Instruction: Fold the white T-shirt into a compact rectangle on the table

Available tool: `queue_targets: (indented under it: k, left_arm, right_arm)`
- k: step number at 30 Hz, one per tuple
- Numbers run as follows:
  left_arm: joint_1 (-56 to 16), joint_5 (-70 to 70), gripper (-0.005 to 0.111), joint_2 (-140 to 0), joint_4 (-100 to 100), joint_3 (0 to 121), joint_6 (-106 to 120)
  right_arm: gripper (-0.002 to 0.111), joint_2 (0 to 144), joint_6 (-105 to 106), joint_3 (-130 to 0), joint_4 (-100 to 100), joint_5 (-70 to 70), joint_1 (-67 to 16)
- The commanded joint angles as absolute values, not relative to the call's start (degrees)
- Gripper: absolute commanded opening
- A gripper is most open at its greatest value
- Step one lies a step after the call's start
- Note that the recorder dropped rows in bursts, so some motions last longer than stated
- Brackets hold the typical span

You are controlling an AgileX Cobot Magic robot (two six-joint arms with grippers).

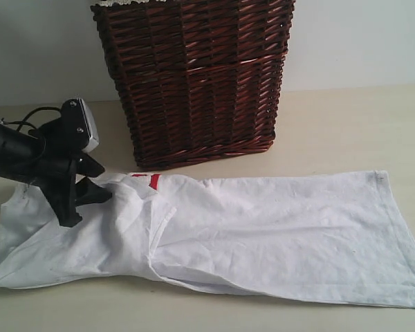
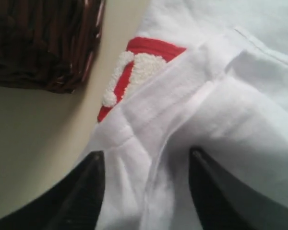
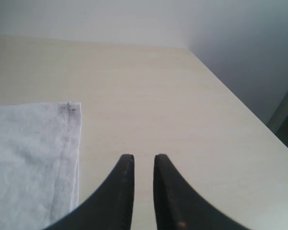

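The white T-shirt lies on the table, spread long from left to right and partly folded over itself. A bit of its red band peeks out near the left end. My left gripper hangs at that left end, just over a bunched fold. In the left wrist view its jaws stand wide apart, so the left gripper is open, with loose T-shirt cloth lying between and below them. The right gripper hovers over bare table beside a hemmed corner of the T-shirt, a narrow empty gap between its fingers.
A tall dark wicker basket stands behind the shirt against the wall, close to the left gripper. The same basket shows in the left wrist view. In the right wrist view the table edge runs past the right gripper.
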State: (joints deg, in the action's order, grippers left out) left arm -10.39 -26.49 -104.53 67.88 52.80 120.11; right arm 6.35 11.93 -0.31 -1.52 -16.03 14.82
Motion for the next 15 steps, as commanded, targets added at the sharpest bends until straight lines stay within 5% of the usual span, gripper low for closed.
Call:
queue_targets:
  k: [1,8,15]
  left_arm:
    - [-10.57,-22.39,0.060,-104.58,74.69,53.28,120.22]
    - [-10.57,-9.42,0.041,-104.58,84.40,53.28,119.19]
    - [-10.57,-18.05,0.039,-106.13,84.47,51.16,119.50]
  right_arm:
    - [0.017,5.95,11.91,0.00,-1.60,-15.70,15.02]
    - [0.017,5.95,11.91,0.00,-1.60,-15.70,15.02]
    - [0.017,5.95,11.91,0.00,-1.60,-15.70,15.02]
